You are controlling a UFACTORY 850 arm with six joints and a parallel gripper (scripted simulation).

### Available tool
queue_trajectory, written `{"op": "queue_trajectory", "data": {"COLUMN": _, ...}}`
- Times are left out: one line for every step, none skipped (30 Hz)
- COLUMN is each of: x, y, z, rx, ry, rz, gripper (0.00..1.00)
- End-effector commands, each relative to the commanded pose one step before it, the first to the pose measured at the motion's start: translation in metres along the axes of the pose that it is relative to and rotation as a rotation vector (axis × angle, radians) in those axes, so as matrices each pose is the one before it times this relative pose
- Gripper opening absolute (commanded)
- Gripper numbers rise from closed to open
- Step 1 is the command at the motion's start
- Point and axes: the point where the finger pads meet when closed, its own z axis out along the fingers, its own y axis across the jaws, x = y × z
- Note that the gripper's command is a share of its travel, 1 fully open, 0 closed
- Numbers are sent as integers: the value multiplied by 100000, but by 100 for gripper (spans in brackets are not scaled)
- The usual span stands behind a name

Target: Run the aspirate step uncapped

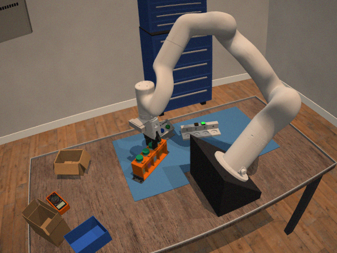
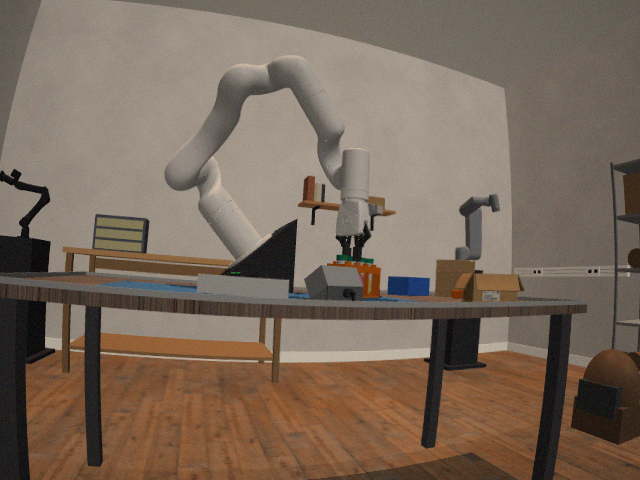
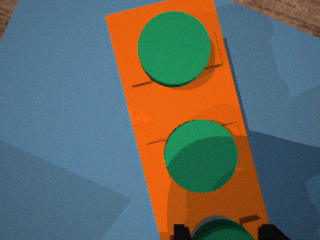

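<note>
My gripper (image 1: 151, 144) (image 2: 352, 256) (image 3: 225, 233) points down at the orange decapping station (image 1: 138, 171) (image 3: 150, 117). Its fingers stand open on either side of tube 3's green cap (image 3: 224, 236), with narrow gaps. Tube 1's cap (image 1: 139, 157) (image 3: 174, 48) and tube 2's cap (image 1: 146, 151) (image 3: 201, 156) are on their tubes. The fingers hide tube 4's top in the top view; the exterior view shows a green cap (image 2: 343, 257) at the station's near end. The nests of the cap tray (image 1: 199, 127) hold no caps. The green lamp (image 1: 202, 123) is lit and the amber lamp (image 1: 196, 124) is dark.
The key housing (image 2: 330, 283) stands behind the station, with the blue CYCLE key (image 1: 162, 130) and green READY key (image 1: 167, 126). Two cardboard boxes (image 1: 68, 168) (image 1: 55, 229), a multimeter (image 1: 57, 202) and a blue bin (image 1: 87, 235) stand at the left of the table.
</note>
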Motion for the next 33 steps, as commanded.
{"op": "queue_trajectory", "data": {"x": 33, "y": 86, "z": -92, "rx": -286, "ry": 87, "rz": 228, "gripper": 46}}
{"op": "queue_trajectory", "data": {"x": -1, "y": -1, "z": 1, "rx": -1, "ry": 0, "rz": 0, "gripper": 46}}
{"op": "queue_trajectory", "data": {"x": 0, "y": -1, "z": 1, "rx": -1, "ry": 0, "rz": 0, "gripper": 46}}
{"op": "queue_trajectory", "data": {"x": 0, "y": 0, "z": 0, "rx": 0, "ry": 0, "rz": 0, "gripper": 46}}
{"op": "queue_trajectory", "data": {"x": 0, "y": 0, "z": 0, "rx": 0, "ry": 0, "rz": 0, "gripper": 46}}
{"op": "queue_trajectory", "data": {"x": 0, "y": 0, "z": 0, "rx": 0, "ry": 0, "rz": 0, "gripper": 46}}
{"op": "queue_trajectory", "data": {"x": 0, "y": 0, "z": 0, "rx": 0, "ry": 0, "rz": 0, "gripper": 46}}
{"op": "queue_trajectory", "data": {"x": 0, "y": 0, "z": 0, "rx": 0, "ry": 0, "rz": 0, "gripper": 46}}
{"op": "queue_trajectory", "data": {"x": 0, "y": 0, "z": 0, "rx": 0, "ry": 0, "rz": 0, "gripper": 46}}
{"op": "queue_trajectory", "data": {"x": 0, "y": 0, "z": -300, "rx": -1, "ry": 1, "rz": 0, "gripper": 46}}
{"op": "queue_trajectory", "data": {"x": 0, "y": 0, "z": -300, "rx": 0, "ry": 1, "rz": 0, "gripper": 46}}
{"op": "queue_trajectory", "data": {"x": 0, "y": 0, "z": -300, "rx": 0, "ry": 1, "rz": 0, "gripper": 46}}
{"op": "queue_trajectory", "data": {"x": 0, "y": 0, "z": 0, "rx": 0, "ry": 0, "rz": 0, "gripper": 46}}
{"op": "queue_trajectory", "data": {"x": 0, "y": 0, "z": 0, "rx": 0, "ry": 0, "rz": 0, "gripper": 46}}
{"op": "queue_trajectory", "data": {"x": 1, "y": 1, "z": -301, "rx": 0, "ry": 1, "rz": 0, "gripper": 46}}
{"op": "queue_trajectory", "data": {"x": 0, "y": 0, "z": -300, "rx": 0, "ry": 1, "rz": 0, "gripper": 46}}
{"op": "queue_trajectory", "data": {"x": 0, "y": 0, "z": -300, "rx": 0, "ry": 1, "rz": 0, "gripper": 46}}
{"op": "queue_trajectory", "data": {"x": 0, "y": 0, "z": -300, "rx": 0, "ry": 1, "rz": 0, "gripper": 46}}
{"op": "queue_trajectory", "data": {"x": 0, "y": 0, "z": -300, "rx": 0, "ry": 1, "rz": 0, "gripper": 46}}
{"op": "queue_trajectory", "data": {"x": 0, "y": 0, "z": -300, "rx": 0, "ry": 1, "rz": 0, "gripper": 46}}
{"op": "queue_trajectory", "data": {"x": 0, "y": 0, "z": -300, "rx": 0, "ry": 1, "rz": 0, "gripper": 46}}
{"op": "queue_trajectory", "data": {"x": 0, "y": 0, "z": -300, "rx": 0, "ry": 1, "rz": 0, "gripper": 46}}
{"op": "queue_trajectory", "data": {"x": 0, "y": 0, "z": -300, "rx": 0, "ry": 1, "rz": 0, "gripper": 46}}
{"op": "queue_trajectory", "data": {"x": 0, "y": 0, "z": -300, "rx": 0, "ry": 1, "rz": 0, "gripper": 46}}
{"op": "queue_trajectory", "data": {"x": 0, "y": 0, "z": -300, "rx": 0, "ry": 1, "rz": 0, "gripper": 46}}
{"op": "queue_trajectory", "data": {"x": 0, "y": 0, "z": -300, "rx": 0, "ry": 1, "rz": 0, "gripper": 46}}
{"op": "queue_trajectory", "data": {"x": 0, "y": 0, "z": -50, "rx": 0, "ry": 0, "rz": 0, "gripper": 46}}
{"op": "queue_trajectory", "data": {"x": 0, "y": 0, "z": 0, "rx": 0, "ry": 0, "rz": 0, "gripper": 46}}
{"op": "queue_trajectory", "data": {"x": -754, "y": 357, "z": 1, "rx": 0, "ry": -3, "rz": 819, "gripper": 0}}
{"op": "queue_trajectory", "data": {"x": 0, "y": 0, "z": 0, "rx": 0, "ry": 0, "rz": 0, "gripper": 0}}
{"op": "queue_trajectory", "data": {"x": 0, "y": 0, "z": 0, "rx": 0, "ry": 0, "rz": 0, "gripper": 0}}
{"op": "queue_trajectory", "data": {"x": -752, "y": 363, "z": 2, "rx": 0, "ry": -3, "rz": 1, "gripper": 0}}
{"op": "queue_trajectory", "data": {"x": -752, "y": 362, "z": 2, "rx": -1, "ry": -3, "rz": 1, "gripper": 0}}
